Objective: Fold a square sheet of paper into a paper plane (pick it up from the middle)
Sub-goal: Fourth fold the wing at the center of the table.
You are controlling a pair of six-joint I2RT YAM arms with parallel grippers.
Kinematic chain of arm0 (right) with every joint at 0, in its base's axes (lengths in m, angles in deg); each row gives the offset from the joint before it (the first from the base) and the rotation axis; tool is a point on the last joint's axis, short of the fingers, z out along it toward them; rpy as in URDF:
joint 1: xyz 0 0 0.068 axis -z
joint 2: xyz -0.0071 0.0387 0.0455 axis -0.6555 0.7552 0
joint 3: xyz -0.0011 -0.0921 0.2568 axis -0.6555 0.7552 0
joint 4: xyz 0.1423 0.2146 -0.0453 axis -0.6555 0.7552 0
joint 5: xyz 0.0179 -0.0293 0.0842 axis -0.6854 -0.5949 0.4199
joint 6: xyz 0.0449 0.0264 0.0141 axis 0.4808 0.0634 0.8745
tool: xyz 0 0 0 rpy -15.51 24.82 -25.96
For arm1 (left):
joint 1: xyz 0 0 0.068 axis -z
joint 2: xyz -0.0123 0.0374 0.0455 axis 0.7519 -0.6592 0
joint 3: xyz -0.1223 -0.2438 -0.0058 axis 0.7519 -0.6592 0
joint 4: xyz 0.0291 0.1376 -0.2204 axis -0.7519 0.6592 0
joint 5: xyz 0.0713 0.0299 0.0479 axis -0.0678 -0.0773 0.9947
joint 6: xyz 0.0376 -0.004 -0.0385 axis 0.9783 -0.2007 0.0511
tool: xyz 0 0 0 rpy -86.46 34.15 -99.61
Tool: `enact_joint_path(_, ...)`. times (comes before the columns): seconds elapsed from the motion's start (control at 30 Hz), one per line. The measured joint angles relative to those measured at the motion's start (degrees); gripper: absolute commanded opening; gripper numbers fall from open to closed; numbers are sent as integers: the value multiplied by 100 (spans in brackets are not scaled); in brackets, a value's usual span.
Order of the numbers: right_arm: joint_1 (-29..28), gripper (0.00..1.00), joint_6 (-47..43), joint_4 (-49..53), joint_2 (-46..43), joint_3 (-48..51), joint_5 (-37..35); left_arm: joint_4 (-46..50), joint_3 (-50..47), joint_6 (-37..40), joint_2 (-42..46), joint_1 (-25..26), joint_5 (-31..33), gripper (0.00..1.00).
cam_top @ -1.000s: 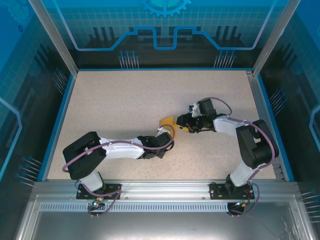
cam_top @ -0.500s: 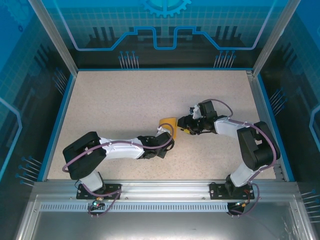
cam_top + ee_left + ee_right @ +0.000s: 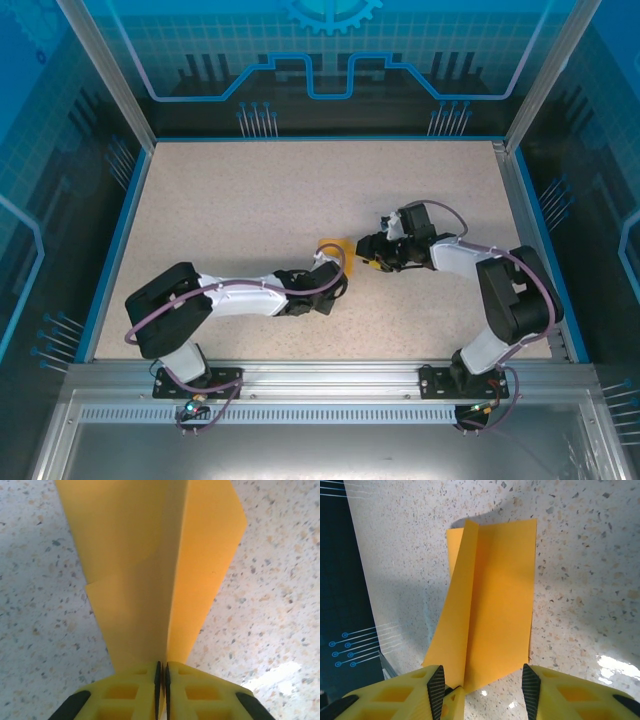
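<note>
A beige, speckled tabletop [image 3: 230, 200], edged in blue, is enclosed by an aluminium frame [image 3: 103, 70] and translucent blue panels [image 3: 330, 60] printed with circuit lines. Near its middle a sheet of paper [image 3: 332, 246] is seen: thin, matt, orange-yellow, folded into an angular shape with a raised centre crease. To the left, the left hand [image 3: 161, 669] is pressed together on that crease at the sheet's near end, and the crease is seen running straight away from it. To the right, the right hand [image 3: 482, 674] is held apart, the sheet's near edge lying between its black-padded yellow fingers [image 3: 436, 680]; there too the length is stretched away from the hand.
</note>
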Motion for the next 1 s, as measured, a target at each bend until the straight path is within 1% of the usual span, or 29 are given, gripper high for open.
enact_joint_path(0.1,0,48,-66,85,-155,20,-28,-157,-61,4,35,-181,-260,17)
enact_joint_path(0.23,0,49,-103,105,-238,20,13,-201,-68,52,85,-264,-354,19)
enact_joint_path(0.4,-55,51,24,48,-127,-61,188,-192,-68,166,85,-264,-420,15)
enact_joint_path(0.53,-240,51,74,70,85,-337,157,-208,-70,153,85,-267,-466,10)
enact_joint_path(0.63,-356,51,94,72,114,-463,133,-378,-155,131,125,-326,-643,9)
enact_joint_path(0.73,-378,50,96,74,114,-481,109,-658,-415,33,289,-522,-990,8)
enact_joint_path(0.83,-385,48,109,90,116,-479,50,-957,-649,-2,404,-822,-1464,8)
enact_joint_path(1.0,-411,40,140,87,116,-452,-9,-1423,-855,2,439,-1266,-2365,7)
